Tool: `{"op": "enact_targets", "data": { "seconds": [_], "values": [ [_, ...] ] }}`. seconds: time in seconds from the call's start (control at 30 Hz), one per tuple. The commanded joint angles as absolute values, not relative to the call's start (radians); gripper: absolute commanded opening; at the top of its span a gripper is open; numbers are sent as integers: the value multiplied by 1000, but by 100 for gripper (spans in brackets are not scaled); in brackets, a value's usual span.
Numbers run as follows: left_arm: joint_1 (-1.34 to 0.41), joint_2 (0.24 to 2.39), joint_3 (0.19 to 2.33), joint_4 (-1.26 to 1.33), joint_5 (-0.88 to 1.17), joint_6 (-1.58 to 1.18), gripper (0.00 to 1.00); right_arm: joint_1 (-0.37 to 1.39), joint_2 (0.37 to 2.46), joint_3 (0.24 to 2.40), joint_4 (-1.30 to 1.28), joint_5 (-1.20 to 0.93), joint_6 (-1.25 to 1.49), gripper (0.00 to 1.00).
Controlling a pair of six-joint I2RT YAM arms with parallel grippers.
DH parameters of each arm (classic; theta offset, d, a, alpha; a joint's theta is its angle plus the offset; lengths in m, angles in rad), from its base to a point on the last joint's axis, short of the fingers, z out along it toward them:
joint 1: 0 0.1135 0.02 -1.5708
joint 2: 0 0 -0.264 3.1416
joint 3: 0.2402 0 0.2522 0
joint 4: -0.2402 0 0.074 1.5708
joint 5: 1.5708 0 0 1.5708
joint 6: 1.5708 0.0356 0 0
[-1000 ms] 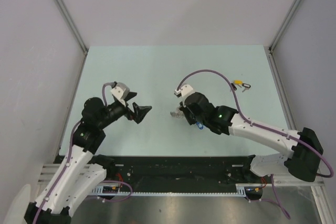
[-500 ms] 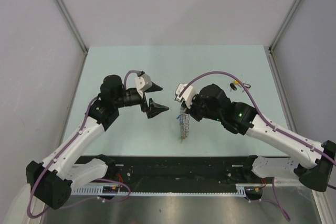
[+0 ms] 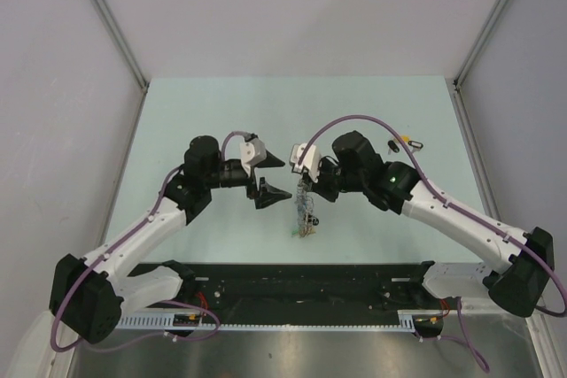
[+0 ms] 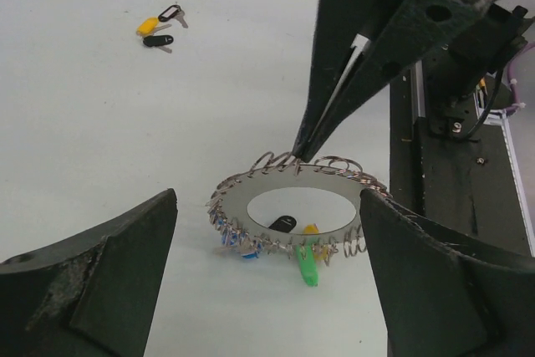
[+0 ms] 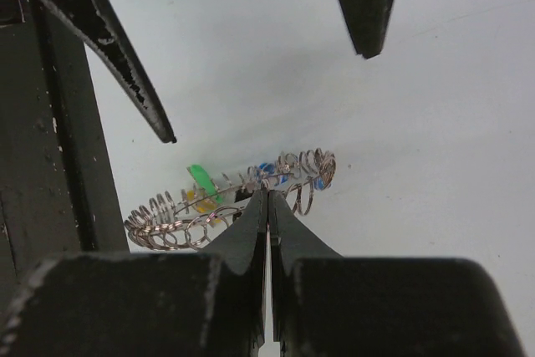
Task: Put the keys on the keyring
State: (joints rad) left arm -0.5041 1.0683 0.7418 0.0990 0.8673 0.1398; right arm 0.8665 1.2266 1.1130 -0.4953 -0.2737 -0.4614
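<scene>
Above the table [image 3: 177,112] we see both arms closer to the middle than a second ago, the left one stretched forward with its pincer [image 3: 278,178] spread wide, facing the keyring [image 4: 234,202]. The right arm bends in from the right, its pincer [image 5: 267,198] pinching the keyring's rim, which now hangs lifted. The keys [image 3: 407,142] lie well apart at the far right.
</scene>
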Motion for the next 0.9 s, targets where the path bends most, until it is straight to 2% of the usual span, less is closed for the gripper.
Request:
{"op": "enact_targets", "data": {
  "seconds": [0.0,0.33,0.53,0.63,0.83,0.87],
  "values": [
    [-543,1066,716,173,868,160,91,831,1206,1146,-402,-396,-479,0],
    [-564,1092,709,196,879,182,84,813,1200,1138,-393,-442,-485,0],
    [-578,1106,706,192,885,209,76,813,1195,1138,-380,-471,-486,0],
    [-578,1114,709,186,900,219,70,813,1192,1138,-379,-485,-489,0],
    [-580,1132,721,157,939,239,52,815,1192,1138,-382,-491,-502,0],
    [-581,1134,727,152,942,239,45,813,1192,1138,-382,-492,-502,0]
  ]
}}
